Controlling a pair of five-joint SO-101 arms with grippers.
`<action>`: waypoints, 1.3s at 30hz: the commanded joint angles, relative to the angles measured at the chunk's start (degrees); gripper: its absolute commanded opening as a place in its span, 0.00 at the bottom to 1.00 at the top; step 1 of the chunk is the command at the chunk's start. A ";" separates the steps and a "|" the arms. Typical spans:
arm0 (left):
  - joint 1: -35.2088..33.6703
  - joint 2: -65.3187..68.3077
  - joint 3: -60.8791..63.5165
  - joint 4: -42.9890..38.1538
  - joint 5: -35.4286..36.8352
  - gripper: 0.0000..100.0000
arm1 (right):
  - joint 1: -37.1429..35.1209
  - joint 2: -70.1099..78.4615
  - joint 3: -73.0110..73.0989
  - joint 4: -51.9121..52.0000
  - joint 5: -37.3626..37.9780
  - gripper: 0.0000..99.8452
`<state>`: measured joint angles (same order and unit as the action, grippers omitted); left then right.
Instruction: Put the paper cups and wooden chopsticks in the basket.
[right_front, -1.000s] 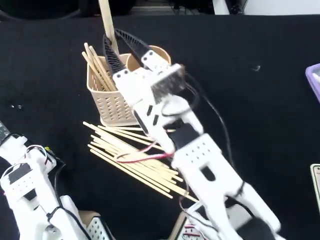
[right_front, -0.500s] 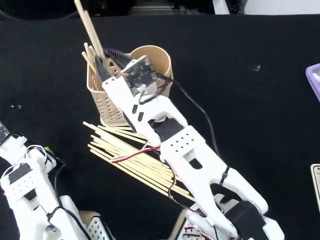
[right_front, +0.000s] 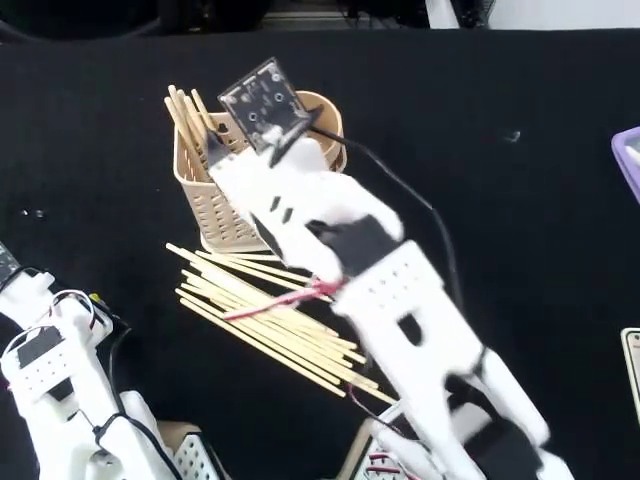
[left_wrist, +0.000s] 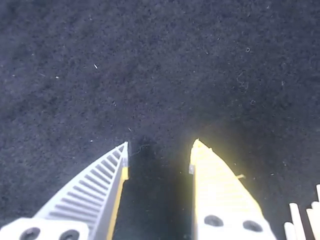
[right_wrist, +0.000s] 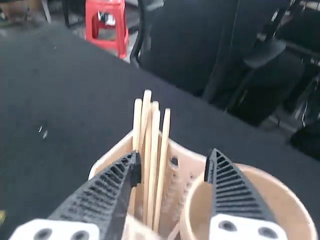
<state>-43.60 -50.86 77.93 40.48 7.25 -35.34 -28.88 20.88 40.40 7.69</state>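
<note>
A beige slotted basket (right_front: 215, 205) stands on the black table, holding several wooden chopsticks (right_front: 186, 118) and a paper cup (right_front: 322, 112). My right gripper (right_wrist: 172, 157) hangs open just over the basket rim (right_wrist: 107, 161). One black finger is beside the upright chopsticks (right_wrist: 150, 150) and the other is over the cup (right_wrist: 250, 200). Several loose chopsticks (right_front: 270, 318) lie in a fan in front of the basket, partly under the right arm (right_front: 400, 310). My left gripper (left_wrist: 160, 145) is open over bare black cloth, with nothing between its fingers.
The left arm (right_front: 50, 380) sits at the near left corner. A purple object (right_front: 628, 160) pokes in at the right edge. Some chopstick ends (left_wrist: 300, 220) show beside the left gripper. Black cloth stretches right of the basket.
The right gripper held two chopsticks high above the basket, tilted them and lowered. The two chopsticks now stand with the others in the basket and the gripper is open.
</note>
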 joint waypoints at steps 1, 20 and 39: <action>0.31 -0.79 -1.27 -0.79 0.00 0.21 | -0.79 -10.15 -2.42 14.15 -0.26 0.22; 2.51 -0.79 -1.19 -0.79 -0.09 0.21 | -8.18 -27.74 57.10 2.29 4.31 0.21; 2.42 -0.79 -1.27 -0.79 -0.09 0.21 | -8.35 6.55 44.18 -1.93 5.63 0.19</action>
<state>-41.67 -50.86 77.93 40.48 7.25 -43.08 -25.27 68.44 37.32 13.14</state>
